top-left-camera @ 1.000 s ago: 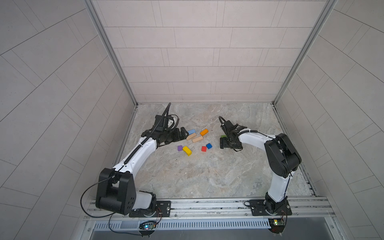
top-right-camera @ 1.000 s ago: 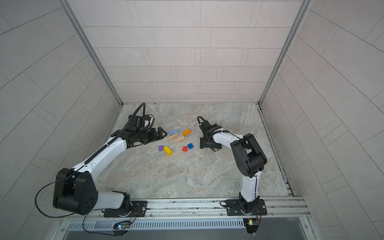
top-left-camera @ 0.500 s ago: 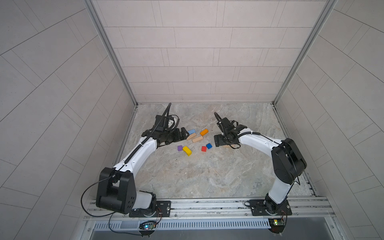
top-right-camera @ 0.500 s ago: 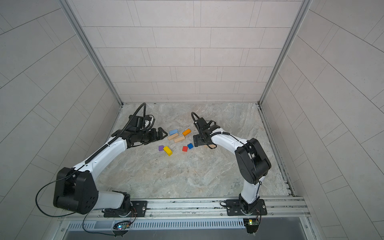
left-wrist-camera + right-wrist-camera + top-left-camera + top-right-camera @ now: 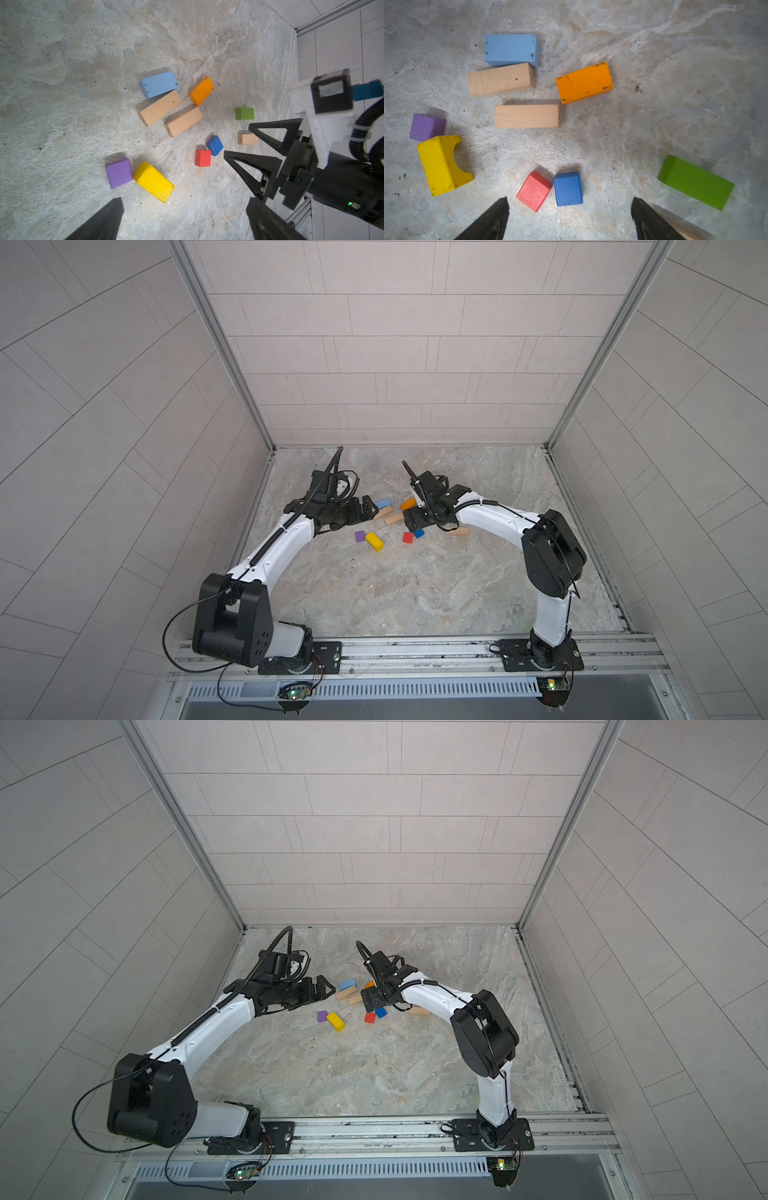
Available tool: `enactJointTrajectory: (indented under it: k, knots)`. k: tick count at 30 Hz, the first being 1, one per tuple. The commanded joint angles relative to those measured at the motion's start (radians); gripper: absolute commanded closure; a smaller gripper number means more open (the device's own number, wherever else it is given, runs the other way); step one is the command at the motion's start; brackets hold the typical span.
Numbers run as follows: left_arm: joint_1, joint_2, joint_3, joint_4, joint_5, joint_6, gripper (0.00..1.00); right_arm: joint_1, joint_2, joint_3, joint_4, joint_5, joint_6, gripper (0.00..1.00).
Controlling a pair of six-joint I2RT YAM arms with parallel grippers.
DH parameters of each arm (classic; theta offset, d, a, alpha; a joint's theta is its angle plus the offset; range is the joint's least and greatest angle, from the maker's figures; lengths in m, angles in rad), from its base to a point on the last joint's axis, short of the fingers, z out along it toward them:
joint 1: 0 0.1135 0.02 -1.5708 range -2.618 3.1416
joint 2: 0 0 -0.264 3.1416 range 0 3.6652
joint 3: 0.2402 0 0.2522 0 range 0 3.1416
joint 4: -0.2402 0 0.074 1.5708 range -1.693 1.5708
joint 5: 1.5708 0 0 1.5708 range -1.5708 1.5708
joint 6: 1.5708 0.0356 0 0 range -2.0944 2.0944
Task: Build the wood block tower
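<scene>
A robotics lab test cell: pale tiled walls [image 5: 374,364] in aluminium corner posts [image 5: 225,344] box a grey marbled table [image 5: 395,593], with white-and-black robot arms [image 5: 282,547] bolted to an aluminium rail [image 5: 415,649].

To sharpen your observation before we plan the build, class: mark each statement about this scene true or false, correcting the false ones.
1. The wood blocks are already stacked. False: all lie scattered on the floor, none on another.
2. The red cube lies beside the blue cube. True.
3. The right gripper grips the green brick. False: it is open and empty; the brick lies free.
4. The light-blue brick lies next to a tan bar. True.
5. The left gripper is shut. False: it is open.
</scene>
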Motion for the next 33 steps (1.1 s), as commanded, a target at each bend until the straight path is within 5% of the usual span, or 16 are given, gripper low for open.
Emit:
enactJointTrajectory:
  k: [1, 33]
  knots:
    - [-0.001, 0.008, 0.013, -0.029, -0.004, 0.002, 0.0, 0.015, 0.041, 0.045, 0.014, -0.025, -0.007, 0.08]
    - [0.01, -0.006, 0.019, -0.051, -0.004, 0.008, 0.0, 0.069, 0.35, 0.331, -0.007, 0.017, 0.037, 0.09]
